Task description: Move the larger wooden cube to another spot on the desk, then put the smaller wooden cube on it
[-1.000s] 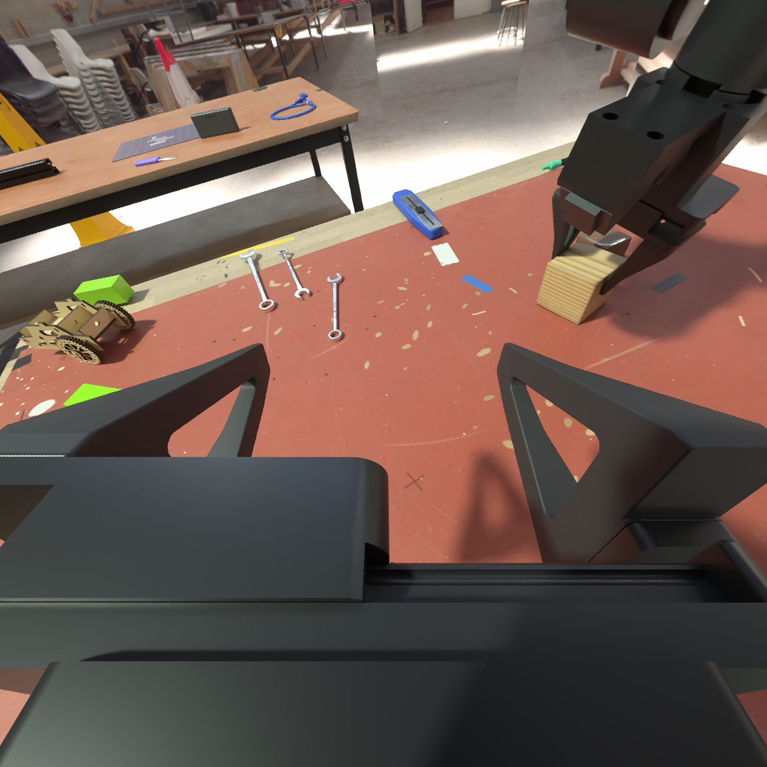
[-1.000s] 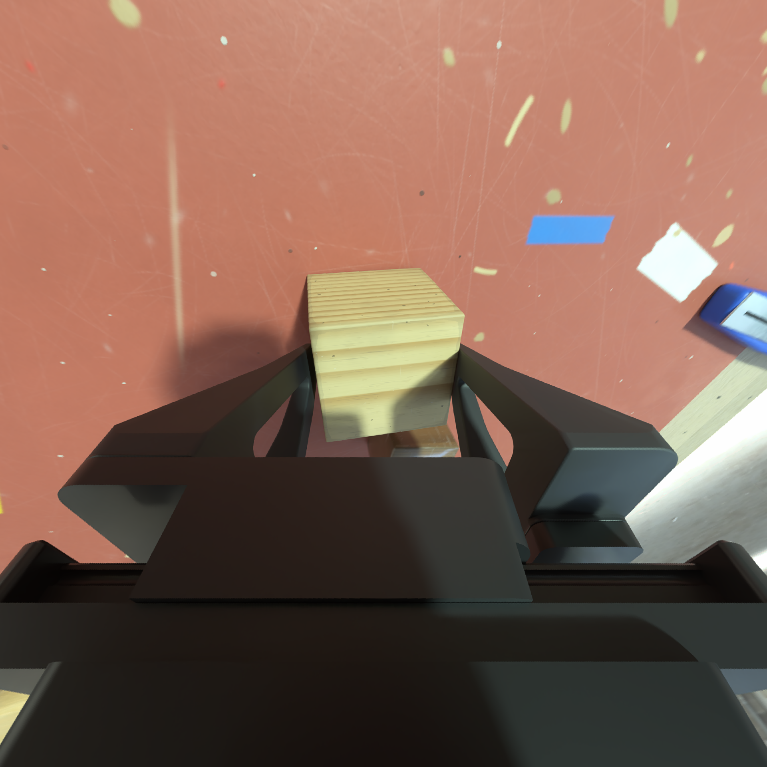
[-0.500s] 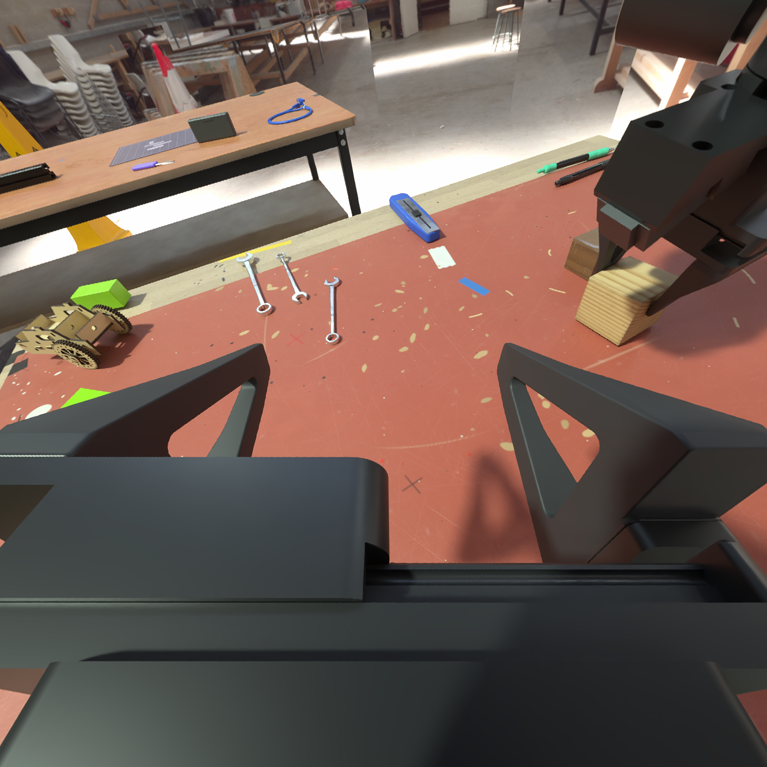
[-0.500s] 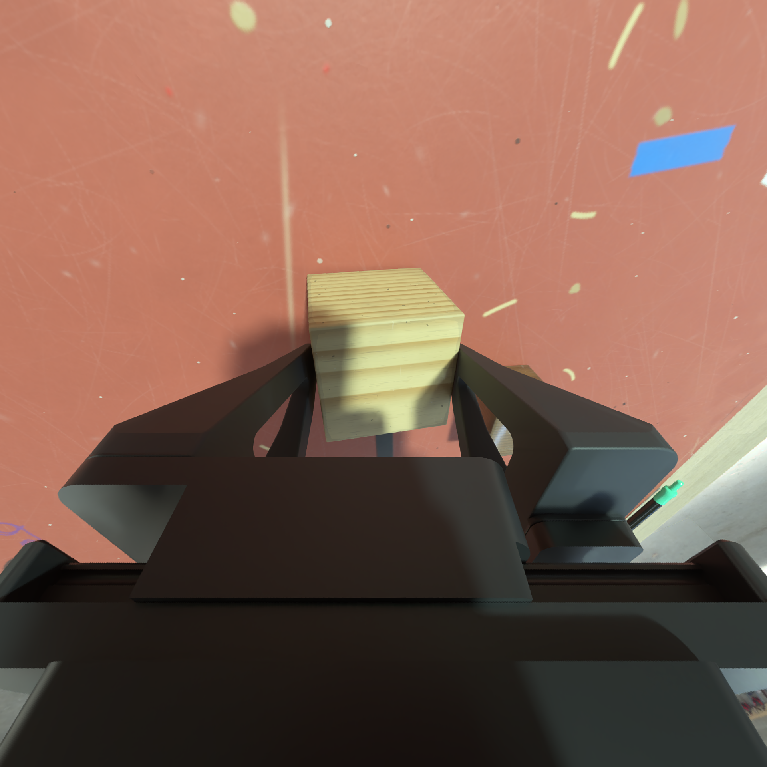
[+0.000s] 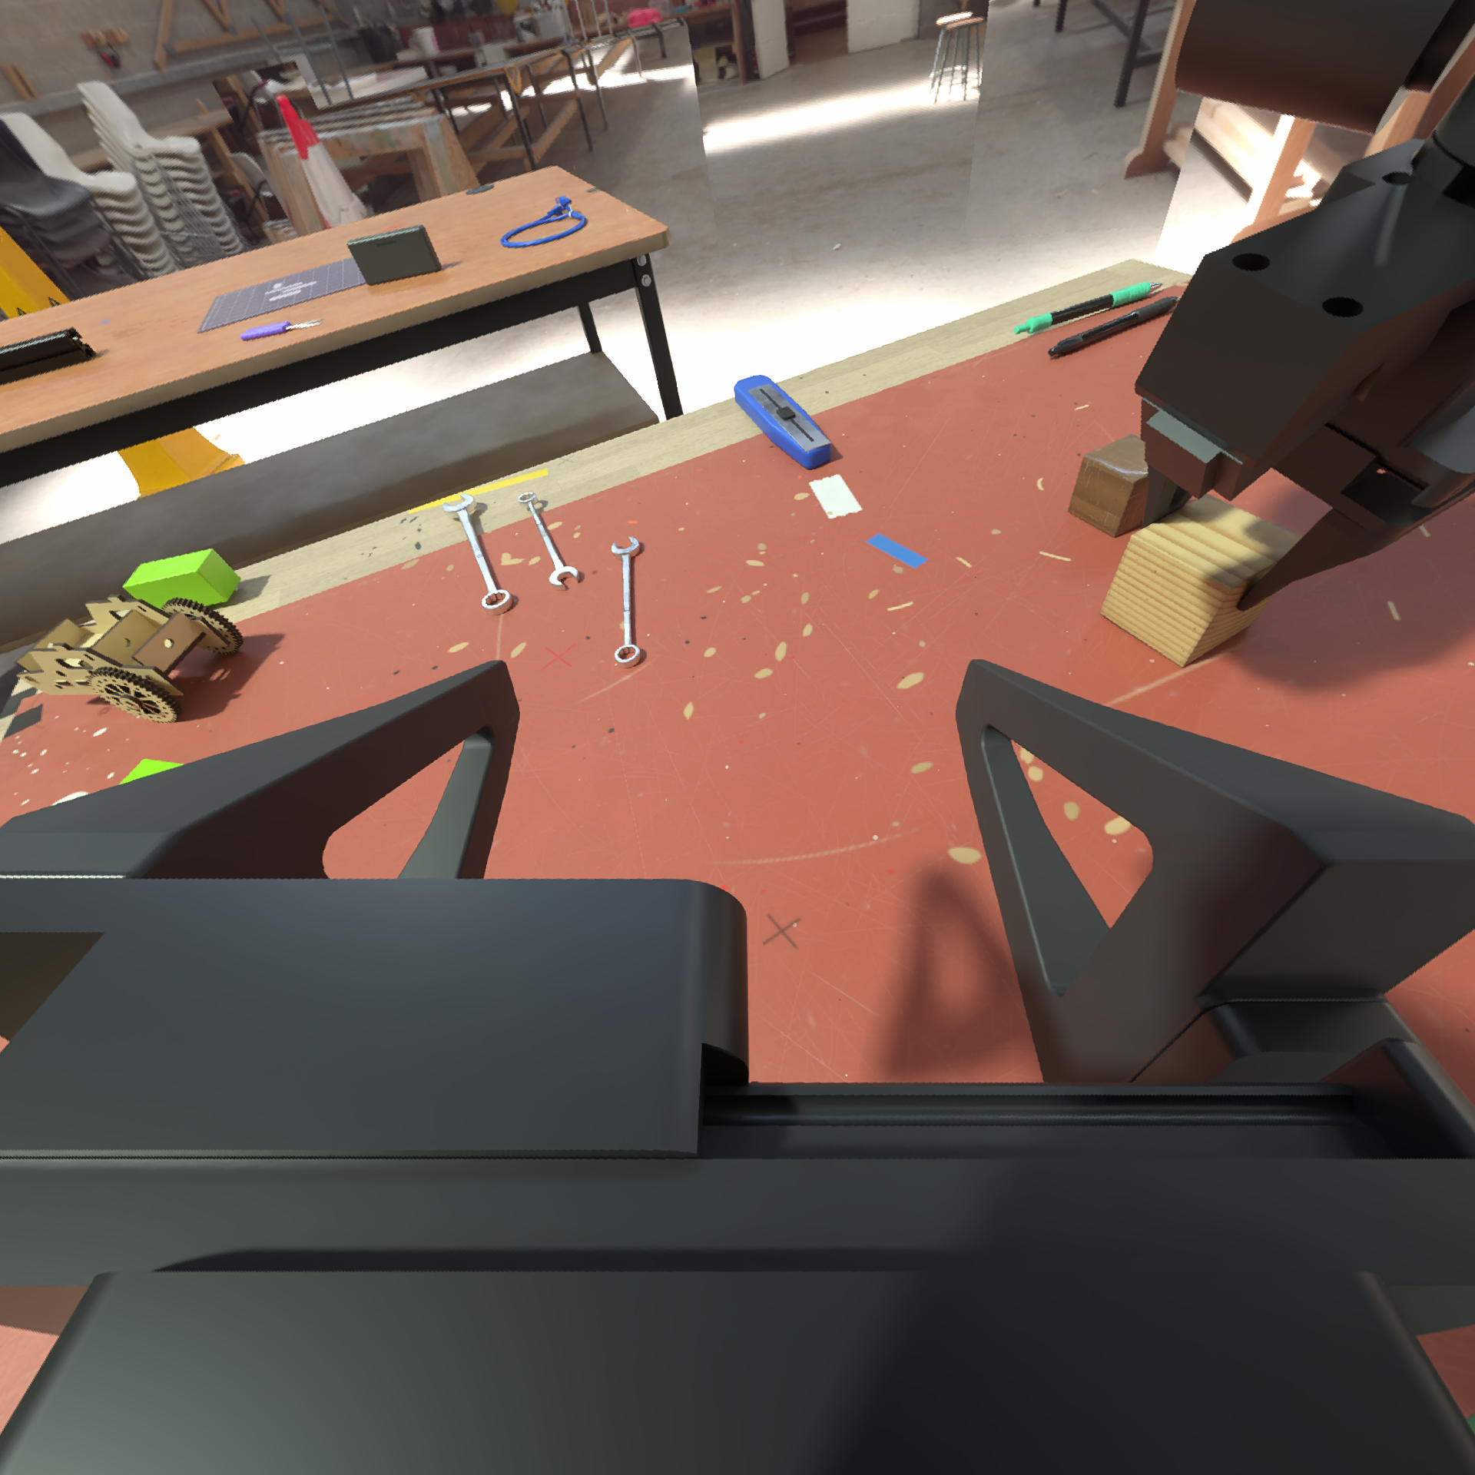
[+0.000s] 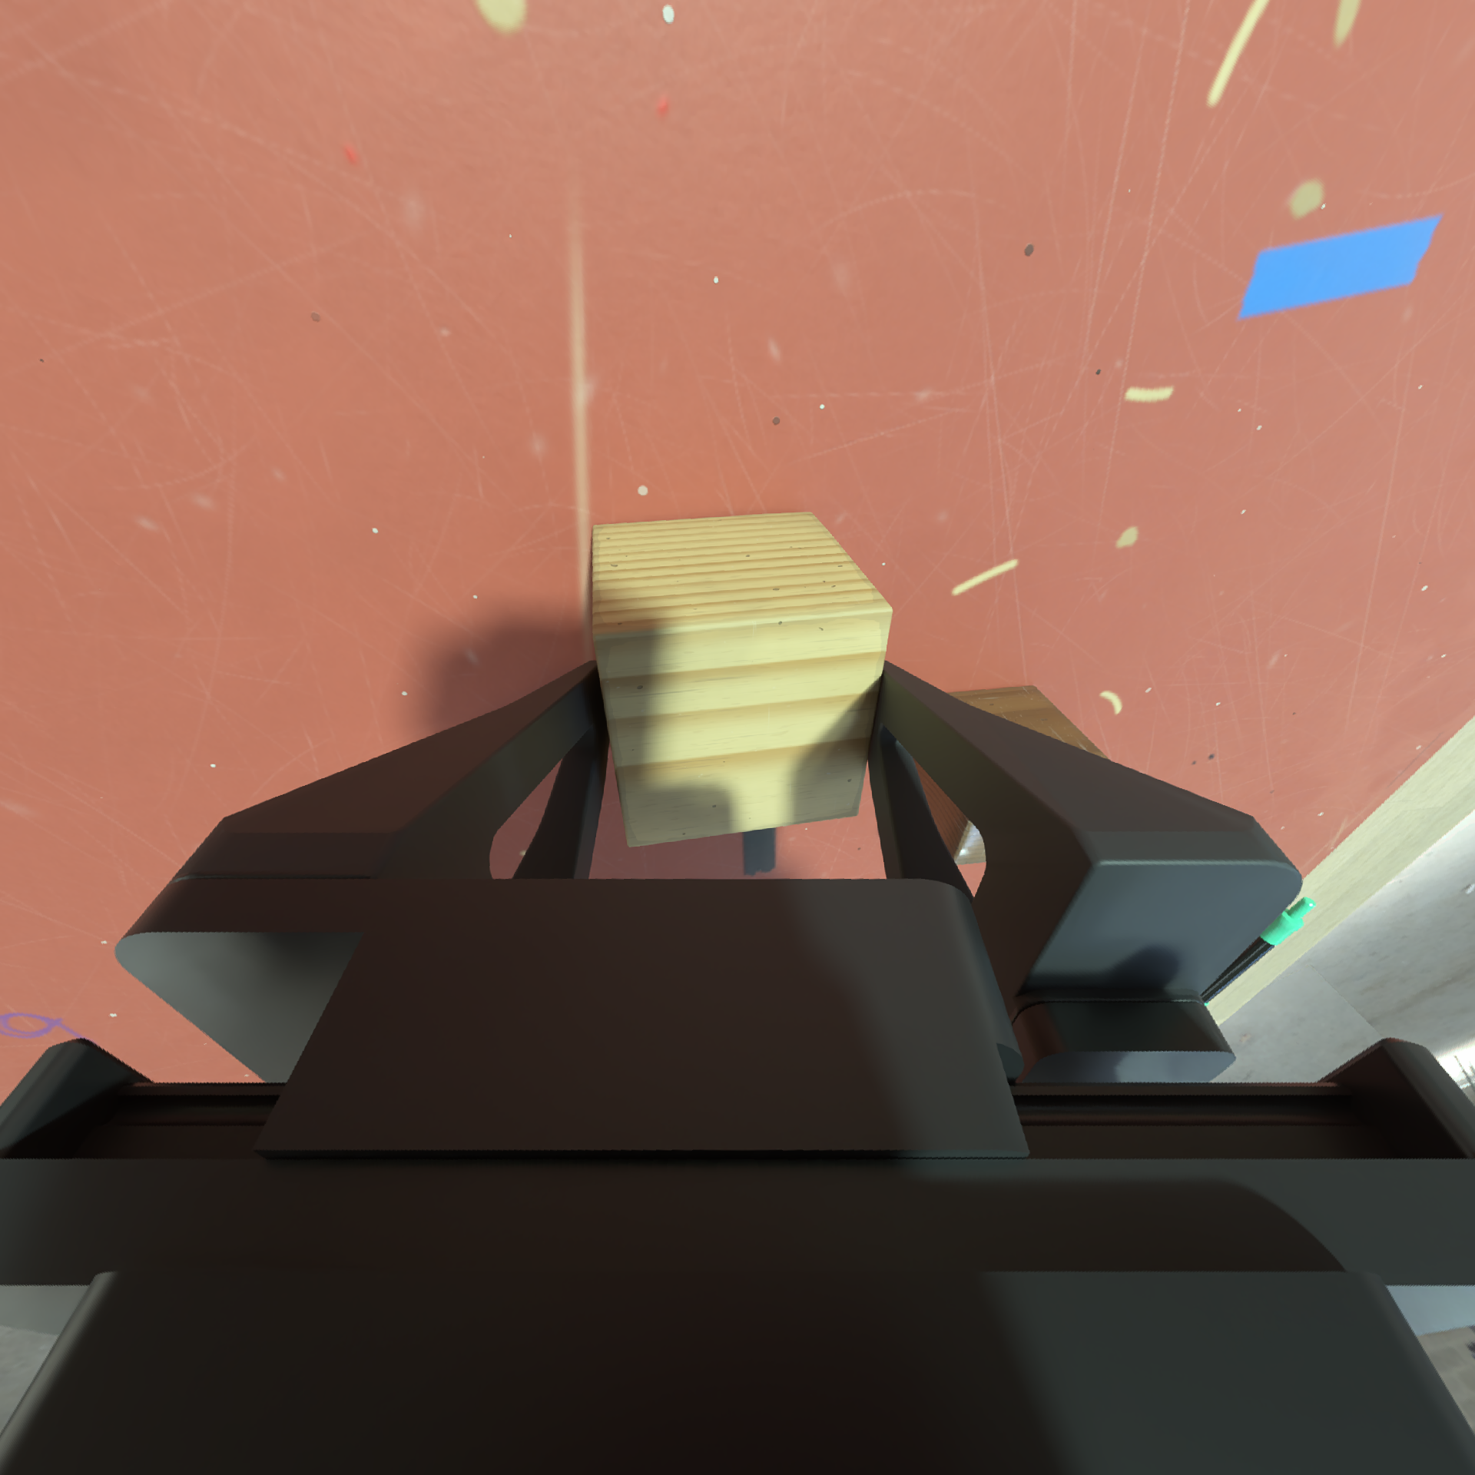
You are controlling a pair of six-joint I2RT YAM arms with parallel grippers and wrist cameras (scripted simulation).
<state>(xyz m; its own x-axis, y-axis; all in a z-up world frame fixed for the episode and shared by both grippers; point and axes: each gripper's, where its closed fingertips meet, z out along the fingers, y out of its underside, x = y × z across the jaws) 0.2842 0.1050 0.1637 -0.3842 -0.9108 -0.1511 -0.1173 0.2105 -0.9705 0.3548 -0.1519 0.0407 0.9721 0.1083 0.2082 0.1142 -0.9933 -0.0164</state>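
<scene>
The larger wooden cube [image 6: 738,678] is pale pine with striped grain. My right gripper [image 6: 738,680] is shut on its two sides. In the left wrist view this cube [image 5: 1173,595] sits low at the red mat at the right, with the right gripper [image 5: 1205,555] coming down on it from above. I cannot tell whether it touches the mat. The smaller, darker wooden cube [image 5: 1105,487] stands on the mat just behind it. In the right wrist view it [image 6: 1030,714] peeks out behind the right finger. My left gripper [image 5: 734,678] is open and empty above the mat's middle.
Three wrenches [image 5: 626,599] lie on the mat at the centre left. A blue utility knife [image 5: 782,423] and two pens [image 5: 1093,315] lie by the far desk edge. A wooden gear model [image 5: 132,646] and green blocks [image 5: 179,575] are at the left. Blue tape [image 6: 1341,263] is stuck to the mat.
My right gripper has carried the larger cube sideways off its old spot, uncovering the smaller cube behind it. In the last half second it has barely moved. The left gripper stays open.
</scene>
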